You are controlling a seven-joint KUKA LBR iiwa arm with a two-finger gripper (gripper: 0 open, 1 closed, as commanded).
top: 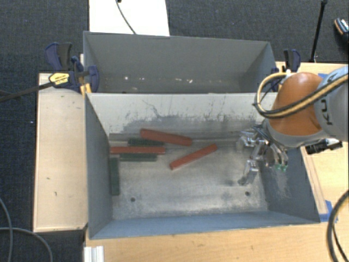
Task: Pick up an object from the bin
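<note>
— Grey metal bin (191,192), seen from above and a little to one side: what lies in it?

— Six slim sticks, all in the left and middle part of the floor. Nearest the back wall lies a long reddish-brown stick (166,137), tilted slightly. Just below it in the view come a dark green stick (146,142), then a red stick (136,150), then a second dark green stick (137,158). These three lie level and close together. A third dark green stick (114,176) lies along the foot of the left wall, pointing toward the front.

— And the sixth?

— A slanted reddish-brown stick (193,156) sits alone near the middle, its right end higher in the view than its left.

— Where is the robot?

— The arm comes in from the right, its wrist under a rounded orange cover (297,111) (part of the robot, with pale cables (266,100) looping beside it). The gripper (250,173) hangs low in the right part of the bin, over bare floor, close to the right wall.

— Is it released or clenched?

— I cannot tell; its metal parts merge with the grey floor behind them.

— Which stick is closest to it?

— The slanted reddish-brown stick, to the gripper's left in the view, apart from it and not touched.
</note>
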